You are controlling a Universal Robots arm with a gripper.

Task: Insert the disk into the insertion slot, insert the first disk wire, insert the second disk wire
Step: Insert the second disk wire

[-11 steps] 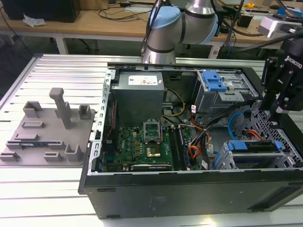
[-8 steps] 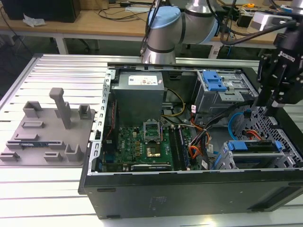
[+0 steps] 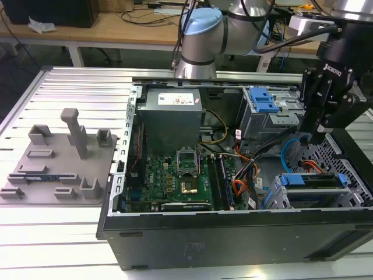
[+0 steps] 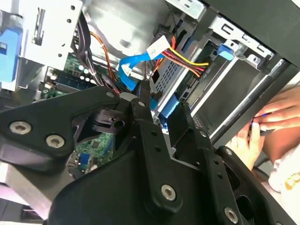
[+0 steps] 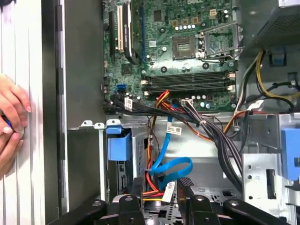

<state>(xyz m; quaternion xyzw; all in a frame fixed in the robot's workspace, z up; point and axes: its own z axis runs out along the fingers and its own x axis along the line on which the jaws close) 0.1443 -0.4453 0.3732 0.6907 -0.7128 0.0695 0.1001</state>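
Fingers [image 5: 185,187] apart — nothing between them.

My arm [image 3: 201,35] is silver tube with pale blue joint caps and black cables; my gripper [image 3: 312,135] is matte black, angular links pinned with silver screws

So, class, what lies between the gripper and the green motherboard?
In the first wrist view, a looped blue cable and a bundle of black and orange wires lie between the gripper and the motherboard.
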